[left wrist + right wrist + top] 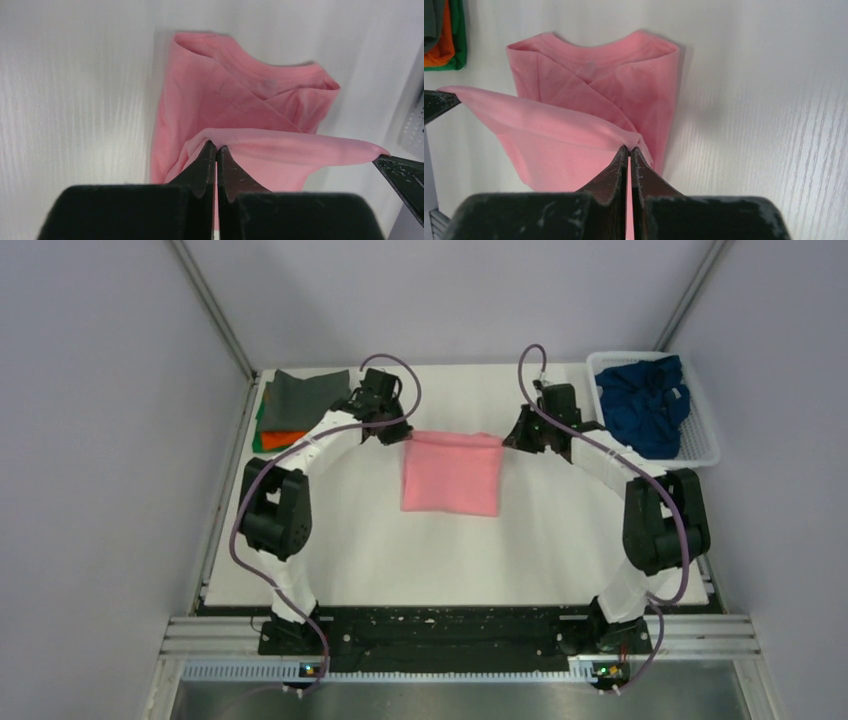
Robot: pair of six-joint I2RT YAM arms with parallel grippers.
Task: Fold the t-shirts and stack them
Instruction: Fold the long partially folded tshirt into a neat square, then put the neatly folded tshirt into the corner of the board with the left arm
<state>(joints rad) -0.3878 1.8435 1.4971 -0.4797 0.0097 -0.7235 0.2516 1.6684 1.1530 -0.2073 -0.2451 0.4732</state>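
The pink t-shirt (pixel 452 473) lies partly folded at mid-table, its far edge lifted and stretched between both grippers. My left gripper (pixel 405 436) is shut on its far left corner; in the left wrist view the gripper (pixel 216 146) pinches the pink t-shirt (pixel 220 95). My right gripper (pixel 508 440) is shut on its far right corner; in the right wrist view the gripper (pixel 629 148) pinches the pink t-shirt (pixel 589 90). A stack of dark grey (pixel 300 395), orange (pixel 282 439) and green (pixel 258 440) t-shirts lies far left. The navy blue t-shirt (pixel 645 400) is crumpled in the basket.
The white lattice basket (pixel 703 430) stands at the far right corner. The folded stack also shows in the right wrist view (pixel 444 35). Grey walls enclose the white table (pixel 400 550) on three sides.
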